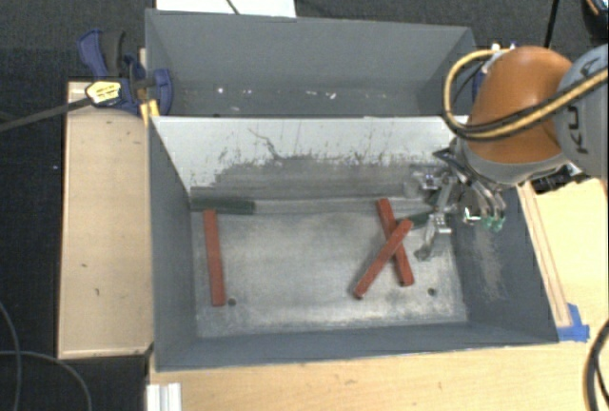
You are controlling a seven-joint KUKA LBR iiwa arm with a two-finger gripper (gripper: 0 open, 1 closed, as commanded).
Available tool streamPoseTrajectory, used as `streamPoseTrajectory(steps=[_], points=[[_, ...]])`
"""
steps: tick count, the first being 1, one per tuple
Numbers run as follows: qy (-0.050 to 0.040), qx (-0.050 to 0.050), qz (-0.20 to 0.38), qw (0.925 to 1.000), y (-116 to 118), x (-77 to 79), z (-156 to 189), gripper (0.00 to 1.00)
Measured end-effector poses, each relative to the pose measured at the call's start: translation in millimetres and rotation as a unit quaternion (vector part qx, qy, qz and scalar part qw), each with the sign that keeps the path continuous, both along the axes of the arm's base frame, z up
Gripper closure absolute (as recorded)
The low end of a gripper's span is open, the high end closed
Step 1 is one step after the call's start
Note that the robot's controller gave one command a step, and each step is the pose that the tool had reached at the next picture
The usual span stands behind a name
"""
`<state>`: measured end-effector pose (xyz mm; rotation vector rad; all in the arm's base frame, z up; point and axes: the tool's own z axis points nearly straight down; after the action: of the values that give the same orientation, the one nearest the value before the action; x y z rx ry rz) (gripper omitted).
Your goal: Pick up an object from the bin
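- The grey metal bin (295, 271) takes up the middle of my frame, its tall back wall at the top and its scuffed floor mostly bare.
- The arm (519, 109) comes in from the right of the frame. It has a rounded orange cover at the wrist with cables looped over it, and it sits above the bin's upper right corner.
- The gripper (430, 238) hangs below that cover, down in the right part of the bin, just beside the upper ends of two crossed sticks. I cannot tell from here whether it is spread or closed, and I see nothing clearly held in it.
- Near the gripper is a red-brown stick (371, 278) that slants from the lower centre-right of the floor up to the right. Its upper end reaches the gripper, but I cannot tell if they touch.
- A second red-brown stick (386, 214) crosses it, leaning the other way from near the back wall down to the right.
- A third red-brown stick (215, 257) lies alone on the left of the floor, running top to bottom, well apart from the gripper.
- A short dark stick (225, 205) lies along the foot of the back wall at the left, just above the third stick's top end.
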<state>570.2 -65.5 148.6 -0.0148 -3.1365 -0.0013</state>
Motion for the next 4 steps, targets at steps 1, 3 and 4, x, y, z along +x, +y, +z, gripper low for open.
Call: streamPoseTrajectory(steps=[1, 3, 4], points=[[-0.0004, 0.001, 0.084, 0.9965, 42, -19.9, -81, 0.00], [-0.0004, 0.001, 0.432, 0.9020, 3, -43.3, -75, 1.00], [0.0001, 0.002, 0.448, 0.8940, -7, -51.9, -62, 1.00]])
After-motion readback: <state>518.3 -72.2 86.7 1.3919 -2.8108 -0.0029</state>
